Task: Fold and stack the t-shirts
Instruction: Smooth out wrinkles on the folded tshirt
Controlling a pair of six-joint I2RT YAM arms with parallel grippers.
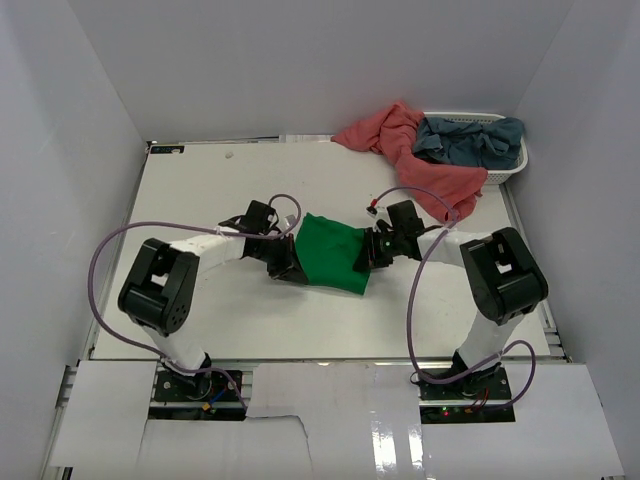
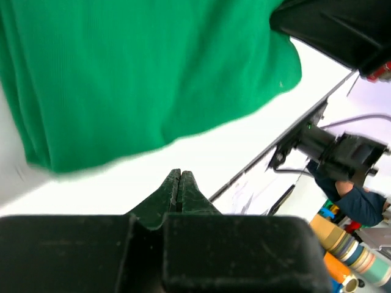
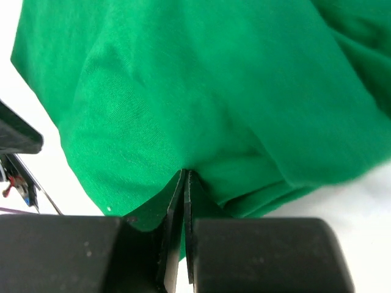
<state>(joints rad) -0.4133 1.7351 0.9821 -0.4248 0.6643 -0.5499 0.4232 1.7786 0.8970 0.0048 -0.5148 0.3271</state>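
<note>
Just left of the green shirt, the left gripper is closed on nothing; at the shirt's right edge, the right gripper is closed, tips touching cloth.

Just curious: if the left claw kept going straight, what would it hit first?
Probably the green t-shirt: the shut left gripper points at its edge across a strip of table, though depth is unclear.
</note>
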